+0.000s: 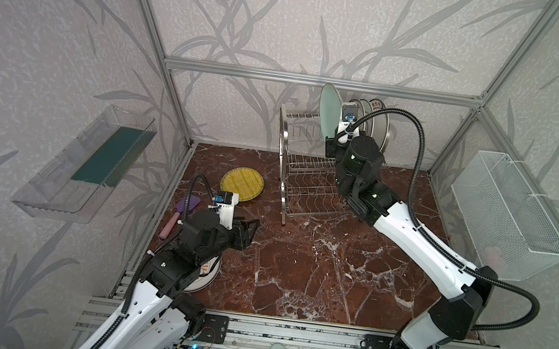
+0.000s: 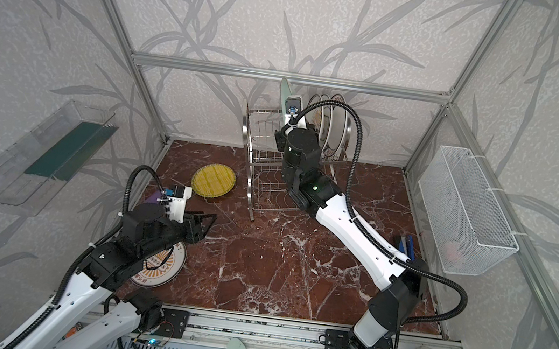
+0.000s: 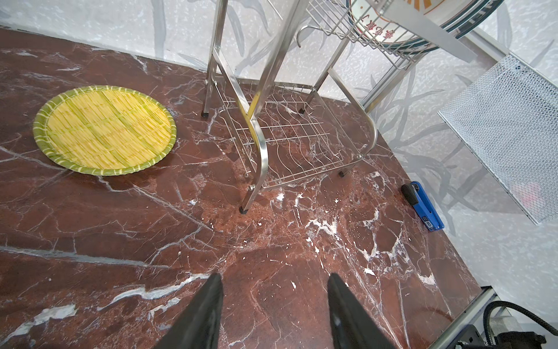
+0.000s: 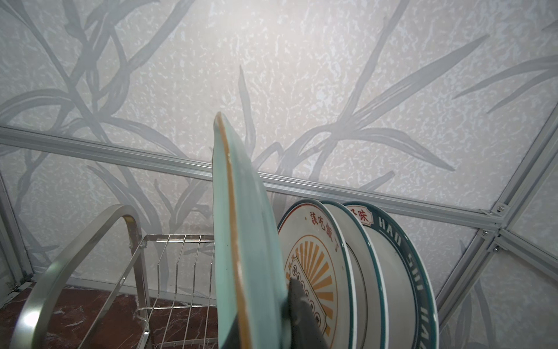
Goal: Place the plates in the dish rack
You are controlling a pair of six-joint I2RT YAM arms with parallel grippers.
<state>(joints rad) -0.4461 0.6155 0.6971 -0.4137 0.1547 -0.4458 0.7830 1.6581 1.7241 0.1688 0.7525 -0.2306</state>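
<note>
My right gripper [image 4: 262, 302] is shut on the lower rim of a pale teal plate [image 4: 241, 226], holding it upright on edge above the upper shelf of the steel dish rack [image 1: 306, 179]. Just right of it, three plates [image 4: 362, 256] stand in the shelf's slots; the nearest one [image 4: 314, 256] has an orange sunburst. A yellow ribbed plate [image 1: 242, 185] lies flat on the marble left of the rack. Another sunburst plate [image 2: 163, 266] lies at the front left, mostly hidden under my left arm. My left gripper [image 3: 274, 276] hovers open and empty over bare marble.
A purple and pink spatula [image 1: 179, 213] lies by the left wall. A blue tool [image 3: 422, 205] lies near the right wall. A white mesh basket [image 1: 507, 213] hangs on the right wall, a clear plastic tray [image 1: 85, 164] on the left.
</note>
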